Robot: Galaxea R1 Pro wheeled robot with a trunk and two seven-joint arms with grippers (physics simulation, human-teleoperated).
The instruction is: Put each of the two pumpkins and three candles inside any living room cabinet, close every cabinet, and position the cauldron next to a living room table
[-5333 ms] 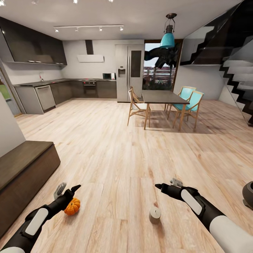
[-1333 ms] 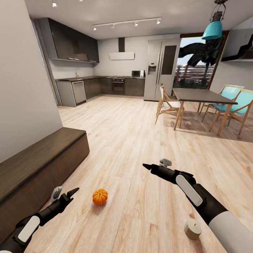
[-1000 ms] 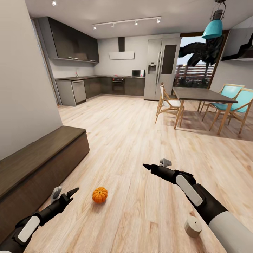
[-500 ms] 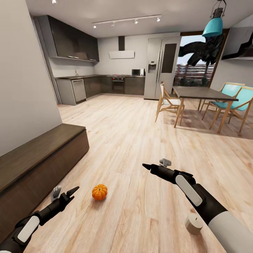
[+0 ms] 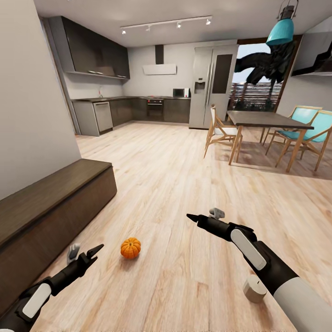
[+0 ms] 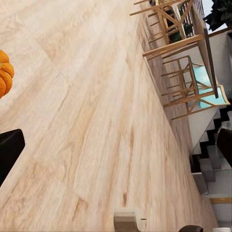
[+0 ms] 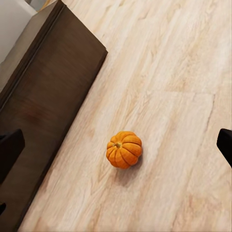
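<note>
Fingers of the left gripper (image 5: 87, 253) are spreading open on nothing; the right gripper (image 5: 190, 216) is too foreshortened to judge. A small pumpkin (image 5: 131, 248) is sitting on the floor between them, near the closed cabinet (image 5: 50, 207). One candle (image 5: 254, 289) is peeking out, partly hidden by the right arm.

One small orange ribbed pumpkin (image 5: 131, 248) sits upright on the plank floor, short stem up, near the long front face of the low dark-brown cabinet (image 5: 50, 216) but clear of it. The cabinet's front panels are shut. One stubby beige candle (image 5: 254, 289) stands upright on the floor, well apart from the pumpkin.
</note>
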